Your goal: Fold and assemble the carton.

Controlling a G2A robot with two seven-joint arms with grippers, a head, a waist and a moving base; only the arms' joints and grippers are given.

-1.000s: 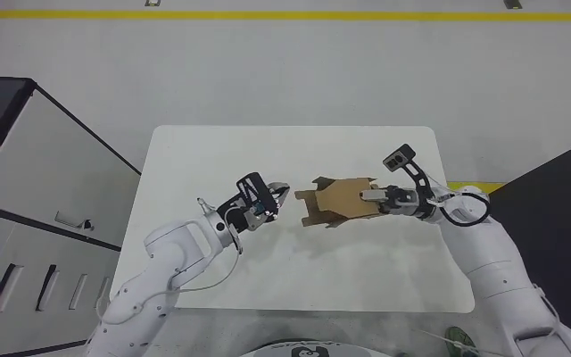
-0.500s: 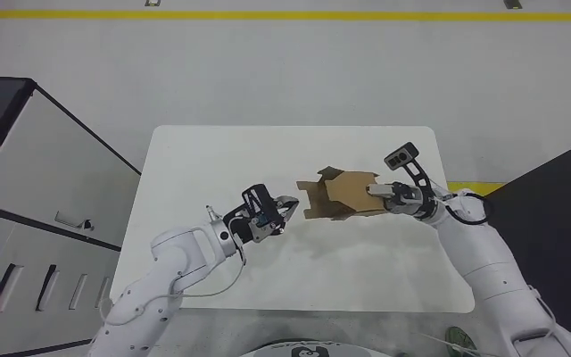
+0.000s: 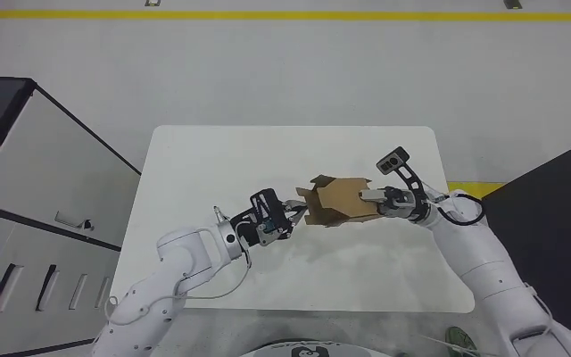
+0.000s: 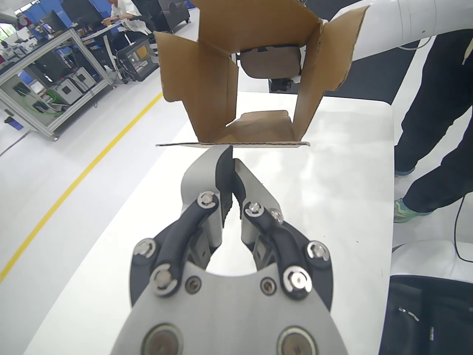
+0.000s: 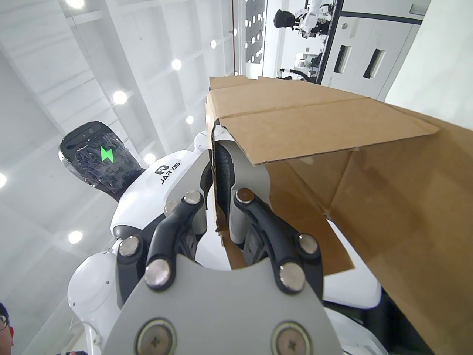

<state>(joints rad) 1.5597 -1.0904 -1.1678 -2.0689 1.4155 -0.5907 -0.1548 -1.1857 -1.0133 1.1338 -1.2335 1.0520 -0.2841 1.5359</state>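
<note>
A brown carton [image 3: 337, 201] hangs open well above the white table [image 3: 268, 161], right of centre, with its flaps spread. My right gripper [image 3: 368, 196] is at the carton's right end, shut on the edge of a cardboard wall [image 5: 213, 171]. In the left wrist view the carton [image 4: 258, 75] shows as an open tube with its hollow facing me. My left gripper [image 3: 293, 214] is at the carton's left end, its fingers shut together. The fingertips of my left gripper [image 4: 228, 155] touch the edge of the lowest flap [image 4: 236, 144], with nothing held between them.
A grey cabinet [image 3: 36, 178] stands left of the table. A person's legs [image 4: 436, 112] stand by the table's right edge. Bare tabletop stretches to the left of the carton and along the front edge.
My left gripper has moved right up to the carton's open end, and its fingers have stayed shut. The carton has shifted and turned a little in the right gripper.
</note>
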